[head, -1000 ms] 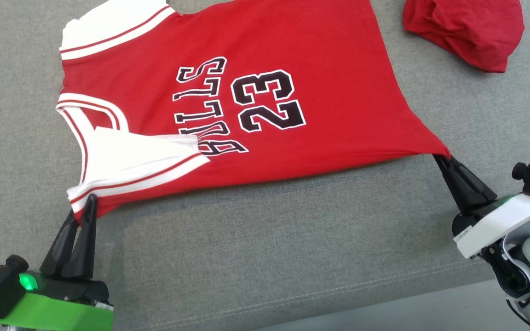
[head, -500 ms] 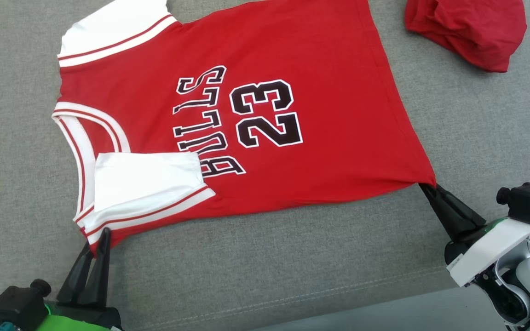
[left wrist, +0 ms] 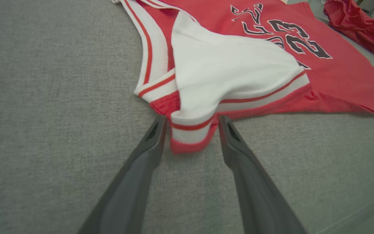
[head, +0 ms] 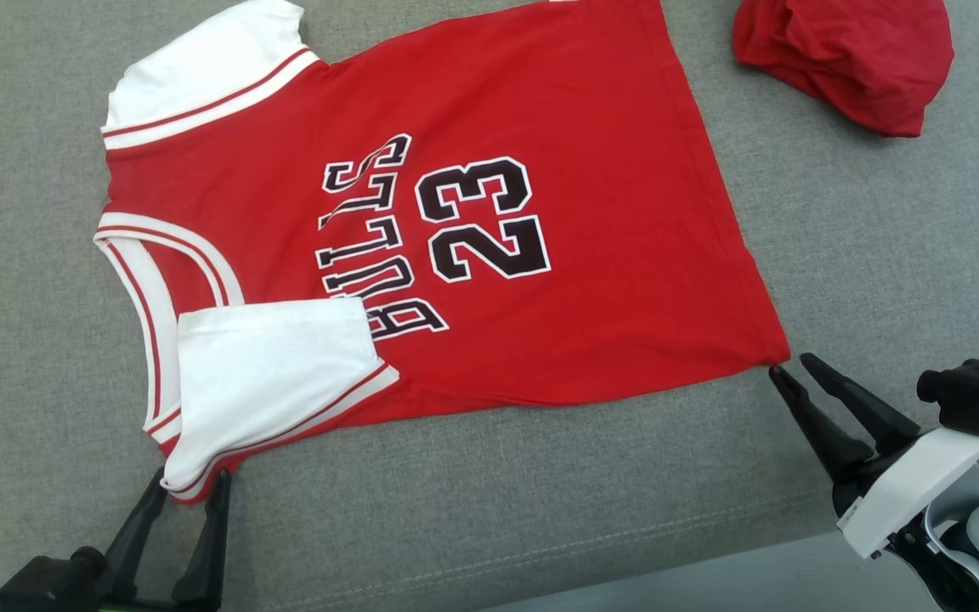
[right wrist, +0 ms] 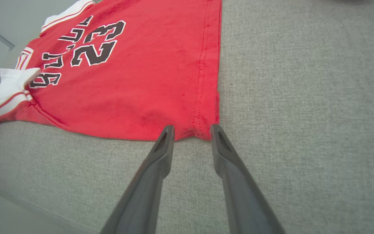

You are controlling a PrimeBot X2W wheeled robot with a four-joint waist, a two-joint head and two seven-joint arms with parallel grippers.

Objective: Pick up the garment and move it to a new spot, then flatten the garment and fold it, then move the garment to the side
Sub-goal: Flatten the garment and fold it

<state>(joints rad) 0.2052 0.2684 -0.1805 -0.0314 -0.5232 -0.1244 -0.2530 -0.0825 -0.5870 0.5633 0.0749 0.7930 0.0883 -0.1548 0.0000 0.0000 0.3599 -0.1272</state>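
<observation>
1. Grey woven upholstery surface [head: 880, 255] spans the head view, and its stitched front edge crosses the bottom, with a paler strip beyond it at the lower right.
   - One red and white basketball jersey printed with black letters and "23" [head: 608, 280] lies spread flat, collar to the left and hem to the right. Its near white sleeve is folded over the chest.
   - One crumpled red cloth [head: 846, 59] sits at the top right, apart from the hem.
   - Bare grey lies left of the collar, right of the hem and along the front edge.
   - Two grippers are counted. The left gripper [head: 189, 483] is at the lower left and the right gripper [head: 789, 364] at the lower right, each with two fingers spread.
2. Left wrist view: the left gripper [left wrist: 192, 119] stands moderately wide. The jersey's sleeve corner lies loose on the surface between the fingertips, not pinched. Open grey extends to the left, and the crumpled cloth is far off at the upper right.
3. Right wrist view: the right gripper [right wrist: 192, 127] is parted, its tips resting at the jersey's near hem corner and clamping nothing. Bare surface runs wide to the right of the hem, and the surface's rounded front edge is at the lower left.
</observation>
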